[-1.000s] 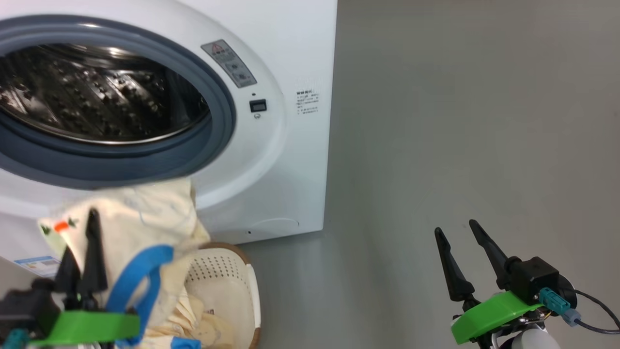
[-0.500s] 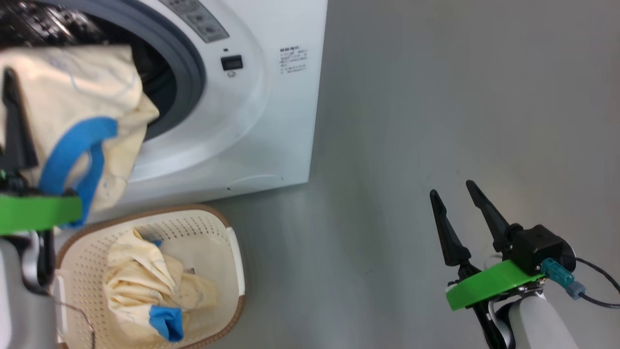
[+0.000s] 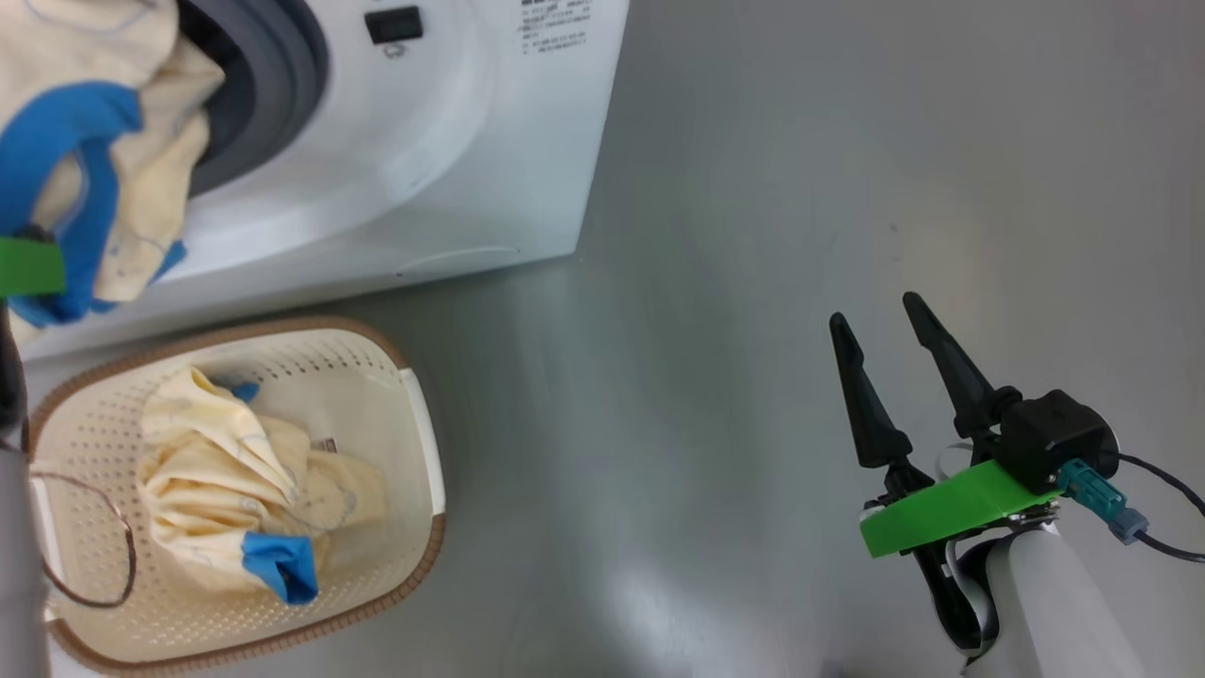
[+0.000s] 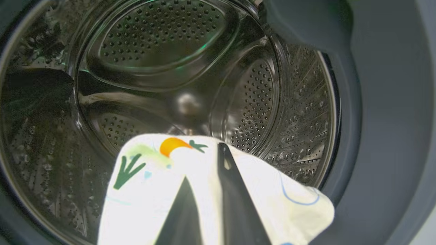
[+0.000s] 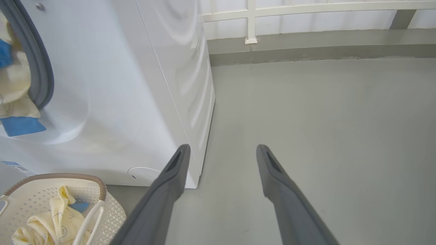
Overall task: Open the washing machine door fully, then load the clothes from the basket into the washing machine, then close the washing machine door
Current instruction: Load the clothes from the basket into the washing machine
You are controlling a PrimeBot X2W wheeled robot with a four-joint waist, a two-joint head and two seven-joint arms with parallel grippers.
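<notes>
Pinching one cream garment (image 4: 146, 190) in my left gripper (image 4: 204, 163), jaws nearly together, I hold it at the drum (image 4: 153, 51) mouth of the washing machine (image 3: 424, 169), the grey seal (image 4: 385, 136) curving just right of it. Below it sits the basket (image 3: 282, 326) with the other garment (image 3: 216, 480). My right gripper (image 3: 875, 311) hangs spread wide and empty, open floor (image 3: 734, 330) all around it.

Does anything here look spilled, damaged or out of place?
Nothing stands out. The left gripper holds one garment at the opening of the washing machine, and the other garment lies inside the upright basket.
</notes>
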